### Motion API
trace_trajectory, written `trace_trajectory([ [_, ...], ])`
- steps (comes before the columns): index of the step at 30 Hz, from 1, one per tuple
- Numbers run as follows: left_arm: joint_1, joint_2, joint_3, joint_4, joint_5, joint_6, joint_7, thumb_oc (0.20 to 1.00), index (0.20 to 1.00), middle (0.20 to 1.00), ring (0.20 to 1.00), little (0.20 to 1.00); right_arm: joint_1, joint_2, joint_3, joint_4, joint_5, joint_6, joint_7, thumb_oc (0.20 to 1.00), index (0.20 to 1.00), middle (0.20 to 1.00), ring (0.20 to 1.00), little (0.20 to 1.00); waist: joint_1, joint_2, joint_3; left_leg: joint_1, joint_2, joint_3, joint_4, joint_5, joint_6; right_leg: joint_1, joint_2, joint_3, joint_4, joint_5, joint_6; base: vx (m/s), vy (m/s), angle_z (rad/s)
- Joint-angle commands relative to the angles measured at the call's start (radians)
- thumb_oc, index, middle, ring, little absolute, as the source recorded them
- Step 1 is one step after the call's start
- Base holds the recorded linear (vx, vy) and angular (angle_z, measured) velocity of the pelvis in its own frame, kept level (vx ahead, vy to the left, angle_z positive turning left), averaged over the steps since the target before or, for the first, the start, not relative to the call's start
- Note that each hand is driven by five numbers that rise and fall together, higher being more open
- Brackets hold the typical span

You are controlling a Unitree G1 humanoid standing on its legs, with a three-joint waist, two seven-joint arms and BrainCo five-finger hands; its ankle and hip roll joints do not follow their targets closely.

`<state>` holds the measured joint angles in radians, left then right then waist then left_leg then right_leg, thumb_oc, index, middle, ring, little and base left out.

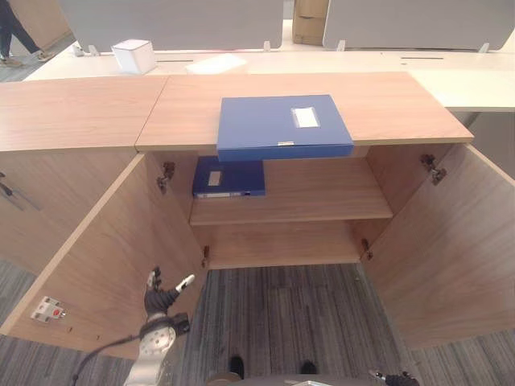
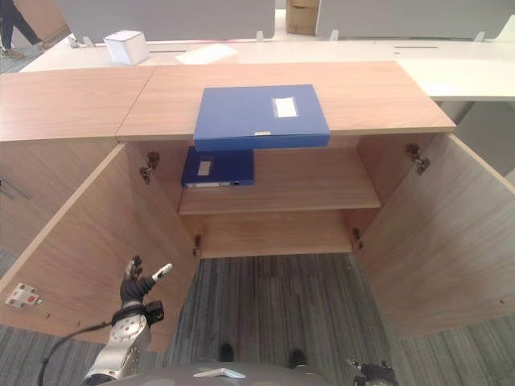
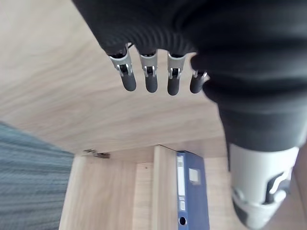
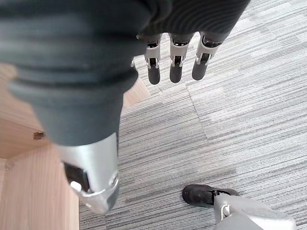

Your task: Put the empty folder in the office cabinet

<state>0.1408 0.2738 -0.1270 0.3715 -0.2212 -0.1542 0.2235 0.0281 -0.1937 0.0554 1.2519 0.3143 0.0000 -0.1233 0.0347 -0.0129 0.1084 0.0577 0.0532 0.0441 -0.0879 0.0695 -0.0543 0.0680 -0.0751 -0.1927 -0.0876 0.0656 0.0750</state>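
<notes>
A flat blue folder (image 1: 283,126) with a white label lies on the cabinet top (image 1: 386,104), its near edge overhanging the front. A second blue folder (image 1: 228,177) lies at the left of the upper shelf (image 1: 322,197) inside the open cabinet; it also appears in the left wrist view (image 3: 192,191). My left hand (image 1: 161,297) hangs low beside the open left door, open, fingers (image 3: 151,79) straight and holding nothing. My right hand (image 4: 175,62) hangs over the carpet, open and empty, at the bottom edge of the eye views (image 1: 394,378).
Both cabinet doors stand wide open, left door (image 1: 105,265) and right door (image 1: 459,241). A lower shelf (image 1: 282,245) sits under the upper one. A white box (image 1: 134,55) and white paper (image 1: 216,63) lie on desks behind. A person (image 1: 12,36) walks far back left.
</notes>
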Motion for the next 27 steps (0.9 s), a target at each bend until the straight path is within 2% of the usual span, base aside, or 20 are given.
trace_trajectory([
  [1,-0.122,0.138,0.031,-0.092,0.324,-0.038,0.095,1.0,1.0,1.0,1.0,1.0,-0.06,-0.02,0.045,0.009,-0.009,-0.036,0.001,1.0,1.0,1.0,1.0,1.0,-0.015,-0.037,0.001,0.031,0.017,0.029,0.001,-0.103,-0.038,0.038,-0.025,0.026,0.0,-0.093,0.047,0.05,0.008,-0.12],
  [6,-0.222,0.308,0.094,-0.208,0.63,-0.008,0.254,1.0,1.0,1.0,1.0,1.0,-0.058,-0.013,0.043,0.018,0.034,-0.048,0.008,1.0,1.0,1.0,1.0,1.0,-0.026,-0.042,-0.015,0.047,0.019,0.042,0.001,-0.115,-0.044,0.046,-0.025,0.034,0.0,-0.097,0.052,0.04,0.002,-0.07],
  [7,-0.223,0.309,0.094,-0.209,0.633,-0.007,0.256,1.0,1.0,1.0,1.0,1.0,-0.06,-0.011,0.043,0.019,0.034,-0.048,0.008,1.0,1.0,1.0,1.0,1.0,-0.026,-0.043,-0.013,0.047,0.019,0.043,0.001,-0.116,-0.044,0.046,-0.025,0.034,0.0,-0.097,0.052,0.04,-0.002,-0.05],
  [8,-0.273,0.37,0.109,-0.227,0.722,0.016,0.29,1.0,1.0,1.0,1.0,1.0,-0.057,-0.012,0.048,0.028,0.033,-0.048,0.01,1.0,1.0,1.0,1.0,1.0,-0.03,-0.043,-0.018,0.051,0.022,0.046,0.001,-0.118,-0.047,0.047,-0.025,0.036,0.0,-0.098,0.053,0.03,-0.002,-0.07],
  [10,-0.306,0.402,0.108,-0.23,0.763,0.029,0.302,1.0,1.0,1.0,1.0,1.0,-0.059,-0.014,0.052,0.032,0.031,-0.047,0.014,1.0,1.0,1.0,1.0,1.0,-0.033,-0.042,-0.019,0.052,0.023,0.047,0.001,-0.118,-0.048,0.048,-0.024,0.037,0.0,-0.099,0.054,0.03,0.0,-0.07],
  [12,-0.446,0.518,0.06,-0.211,0.89,0.072,0.319,1.0,1.0,1.0,1.0,1.0,-0.055,-0.028,0.071,0.051,0.013,-0.043,0.023,1.0,1.0,1.0,1.0,1.0,-0.052,-0.034,-0.031,0.055,0.026,0.056,0.001,-0.121,-0.052,0.047,-0.024,0.04,0.0,-0.098,0.059,0.03,0.008,-0.04],
  [18,-0.566,0.606,-0.032,-0.152,0.973,0.093,0.312,1.0,1.0,1.0,1.0,1.0,-0.051,-0.041,0.076,0.063,0.004,-0.042,0.033,1.0,1.0,1.0,1.0,1.0,-0.068,-0.029,-0.036,0.053,0.027,0.062,0.001,-0.12,-0.054,0.043,-0.024,0.042,0.0,-0.095,0.064,0.0,-0.001,-0.01],
  [21,-0.658,0.654,-0.145,-0.084,1.029,0.094,0.276,1.0,1.0,1.0,1.0,1.0,-0.039,-0.053,0.083,0.066,-0.001,-0.042,0.037,1.0,1.0,1.0,1.0,1.0,-0.091,-0.019,-0.043,0.052,0.028,0.072,0.001,-0.12,-0.055,0.039,-0.026,0.045,0.0,-0.093,0.069,0.01,0.004,-0.04],
  [27,-0.815,0.647,-0.338,0.042,1.074,0.093,0.241,1.0,1.0,1.0,1.0,1.0,-0.036,-0.068,0.075,0.06,0.019,-0.049,0.033,1.0,1.0,1.0,1.0,1.0,-0.117,-0.006,-0.041,0.042,0.028,0.08,0.001,-0.116,-0.056,0.025,-0.027,0.048,0.0,-0.086,0.074,-0.01,0.001,-0.06],
])
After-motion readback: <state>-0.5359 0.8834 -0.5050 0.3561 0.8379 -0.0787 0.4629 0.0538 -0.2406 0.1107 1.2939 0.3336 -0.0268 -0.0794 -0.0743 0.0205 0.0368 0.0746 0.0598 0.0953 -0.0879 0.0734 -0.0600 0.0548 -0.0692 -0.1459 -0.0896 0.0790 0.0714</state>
